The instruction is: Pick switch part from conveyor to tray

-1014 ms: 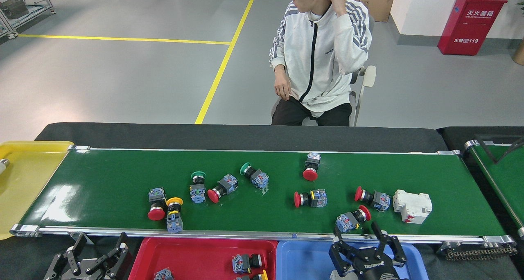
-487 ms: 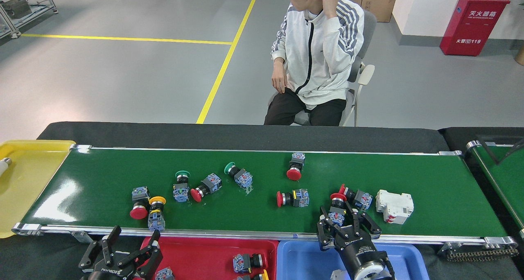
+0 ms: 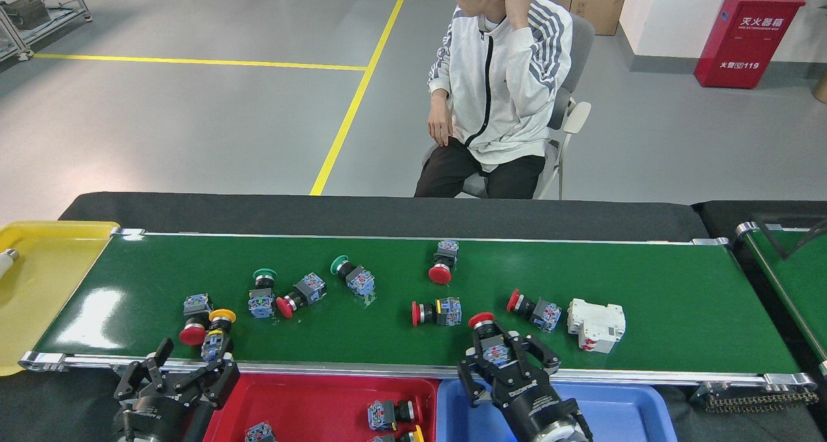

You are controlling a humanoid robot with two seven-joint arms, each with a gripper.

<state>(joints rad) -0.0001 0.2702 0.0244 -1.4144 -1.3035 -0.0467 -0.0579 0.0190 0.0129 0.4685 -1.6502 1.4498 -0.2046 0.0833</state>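
Red-capped switch (image 3: 489, 338) sits between your right gripper's (image 3: 501, 358) closing fingers; left gripper (image 3: 177, 380) open. The conveyor (image 3: 678, 300) may carry the switch askew, costing you the grasp.

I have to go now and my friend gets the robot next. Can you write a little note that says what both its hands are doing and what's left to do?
Right gripper: fingers around a red-capped switch at the conveyor's near edge; whether they are clamped tight is unclear.
Left gripper: open, empty, at the near rail by the yellow-capped switch.
Done: a few switches already lie in the red tray.
Left: put the gripped switch in a tray, then clear the other switches from the belt. The blue tray shows nothing in its visible part.
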